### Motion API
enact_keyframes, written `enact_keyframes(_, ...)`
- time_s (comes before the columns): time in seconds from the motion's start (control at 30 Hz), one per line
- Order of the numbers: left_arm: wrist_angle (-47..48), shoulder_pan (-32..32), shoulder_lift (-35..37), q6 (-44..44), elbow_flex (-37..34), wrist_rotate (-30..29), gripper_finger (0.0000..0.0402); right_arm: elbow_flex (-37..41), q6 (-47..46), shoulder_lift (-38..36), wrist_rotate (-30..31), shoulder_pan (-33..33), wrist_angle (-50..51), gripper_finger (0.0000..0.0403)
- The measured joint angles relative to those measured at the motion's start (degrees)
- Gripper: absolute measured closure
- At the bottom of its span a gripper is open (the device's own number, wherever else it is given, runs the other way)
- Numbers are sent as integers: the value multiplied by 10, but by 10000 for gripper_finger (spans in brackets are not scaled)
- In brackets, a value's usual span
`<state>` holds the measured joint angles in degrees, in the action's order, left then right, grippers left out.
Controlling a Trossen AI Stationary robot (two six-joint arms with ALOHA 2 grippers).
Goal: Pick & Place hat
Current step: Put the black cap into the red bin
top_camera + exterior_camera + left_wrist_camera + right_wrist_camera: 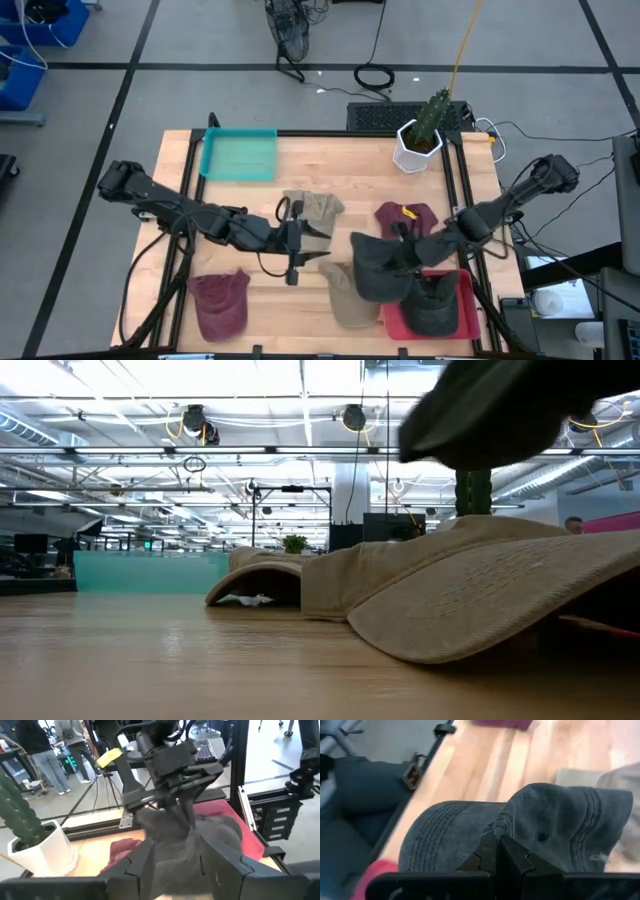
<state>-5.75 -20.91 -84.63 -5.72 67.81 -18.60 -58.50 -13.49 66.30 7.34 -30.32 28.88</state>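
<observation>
The right gripper (pixel 501 851) has its fingers pinched tight on the dark grey cap (pixel 380 265). The left gripper (pixel 296 250) hangs over the desk (pixel 300 310) nearby, its fingers partly apart and holding nothing.

Your wooden table (pixel 330 160) holds a teal tray (pixel 240 156), red tray (pixel 462 312), potted cactus (pixel 424 135) and scattered caps (pixel 318 209)

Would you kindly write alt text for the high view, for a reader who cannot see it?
The right gripper pinches a dark grey hat beside a red tray holding another dark hat, while the left gripper is over the table's middle near a khaki hat. Elsewhere: maroon hats, a teal tray, a potted cactus.
</observation>
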Motion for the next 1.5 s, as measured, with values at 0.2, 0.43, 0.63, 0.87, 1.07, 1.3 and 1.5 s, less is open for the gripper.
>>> enact_keyframes(0.2, 1, 6, 1, -5, 0, -1, 239, 0, -90, -50, 1, -60, 49, 400)
enact_keyframes(0.43, 35, 11, -2, 17, 0, -1, 257, 0, -171, -75, 8, -139, 75, 399)
enact_keyframes(0.63, 35, 12, -2, 18, 0, 0, 275, 0, -248, -93, 74, -199, 106, 399)
enact_keyframes(0.87, 43, 11, -2, 24, 0, 1, 288, 0, -334, -104, 140, -263, 134, 399)
enact_keyframes(1.07, 49, 11, -2, 33, 0, 1, 289, 0, -371, -93, 189, -317, 138, 399)
enact_keyframes(1.3, 67, 11, -3, 49, -1, 3, 289, 74, -417, -82, 211, -374, 69, 399)
enact_keyframes(1.5, 67, 11, -3, 49, -1, 3, 289, 163, -393, -82, 211, -410, -92, 399)
